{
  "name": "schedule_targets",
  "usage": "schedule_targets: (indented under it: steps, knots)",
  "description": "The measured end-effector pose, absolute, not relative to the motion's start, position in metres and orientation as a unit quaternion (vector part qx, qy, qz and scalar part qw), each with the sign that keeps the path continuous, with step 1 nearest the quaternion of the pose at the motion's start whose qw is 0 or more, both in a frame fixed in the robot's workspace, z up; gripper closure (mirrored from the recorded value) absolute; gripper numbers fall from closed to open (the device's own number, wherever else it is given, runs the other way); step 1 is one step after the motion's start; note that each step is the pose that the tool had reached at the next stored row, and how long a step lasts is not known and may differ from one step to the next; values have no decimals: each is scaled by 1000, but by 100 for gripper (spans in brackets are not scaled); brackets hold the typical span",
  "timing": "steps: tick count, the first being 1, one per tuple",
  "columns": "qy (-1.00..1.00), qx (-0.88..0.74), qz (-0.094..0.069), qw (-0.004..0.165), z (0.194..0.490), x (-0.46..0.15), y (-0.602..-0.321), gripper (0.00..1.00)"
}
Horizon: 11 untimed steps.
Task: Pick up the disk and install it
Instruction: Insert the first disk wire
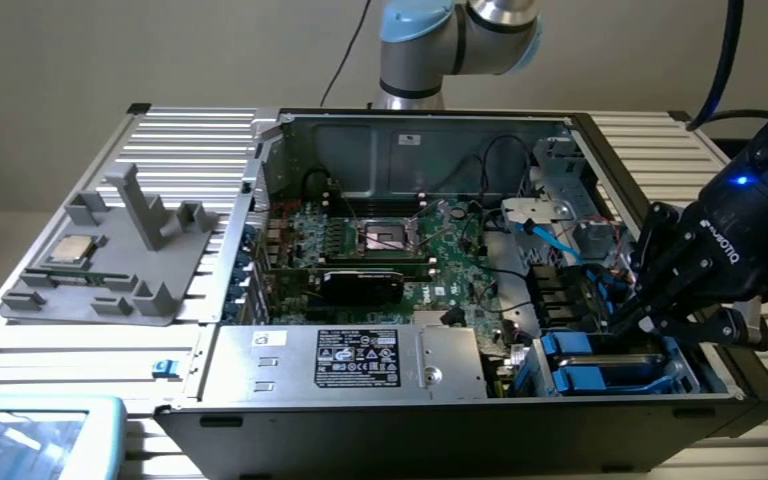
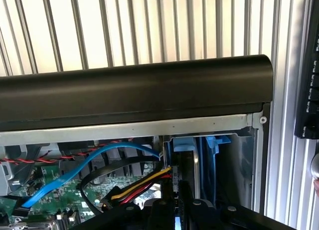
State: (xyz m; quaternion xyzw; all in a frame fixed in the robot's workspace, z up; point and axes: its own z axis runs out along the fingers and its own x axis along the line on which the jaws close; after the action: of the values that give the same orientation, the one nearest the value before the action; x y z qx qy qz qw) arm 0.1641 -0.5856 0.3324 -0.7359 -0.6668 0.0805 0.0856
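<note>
Pale blue-rimmed object [image 1: 24, 430], lower left corner of the exterior view, nearest the lens.

Grey fixture [image 1: 111, 265], left of frame, on the slatted surface [image 1: 77, 350]; it carries a square processor chip [image 1: 71, 250].

Open computer case [image 1: 424, 435], centre, with a labelled power-supply box [image 1: 344, 362] along its near wall.

Drive bay, lower right, holds the disk [image 1: 584, 347] in its blue carrier.

Gripper [image 1: 635, 325] is at the disk's upper end, jaws almost closed. A hold on it cannot be confirmed.

Step, as judged: installing, with the pick-up done. Further seating calls for a square push, clear of cabling.

The wrist view adds the disk [image 2: 183, 146] edge-on ahead of the gripper [image 2: 175, 210], with a blue cable [image 2: 75, 172] and a yellow lead [image 2: 142, 182] just beside it. The exterior view supplies the case's whole layout.
</note>
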Motion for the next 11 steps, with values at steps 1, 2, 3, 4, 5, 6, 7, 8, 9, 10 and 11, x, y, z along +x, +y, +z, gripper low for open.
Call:
schedule_targets:
  steps: [1, 2, 3, 4, 5, 6, 7, 8, 9, 10, 11]
  knots:
    - [-667, -736, 80, 86, 332, 164, -586, 84]
    - [-667, -736, 80, 86, 333, 164, -586, 84]
    - [-667, -736, 80, 86, 333, 164, -586, 84]
    - [-666, -736, 80, 86, 333, 164, -586, 84]
    - [-666, -736, 80, 86, 334, 164, -586, 84]
    - [-666, -737, 80, 86, 334, 164, -586, 84]
    - [-666, -737, 80, 86, 334, 164, -586, 84]
    - [-666, -737, 80, 86, 335, 164, -586, 84]
    - [-665, -737, 80, 86, 335, 164, -586, 84]
    - [-665, -737, 80, 86, 335, 164, -586, 84]
    - [-665, -737, 80, 86, 335, 164, -586, 84]
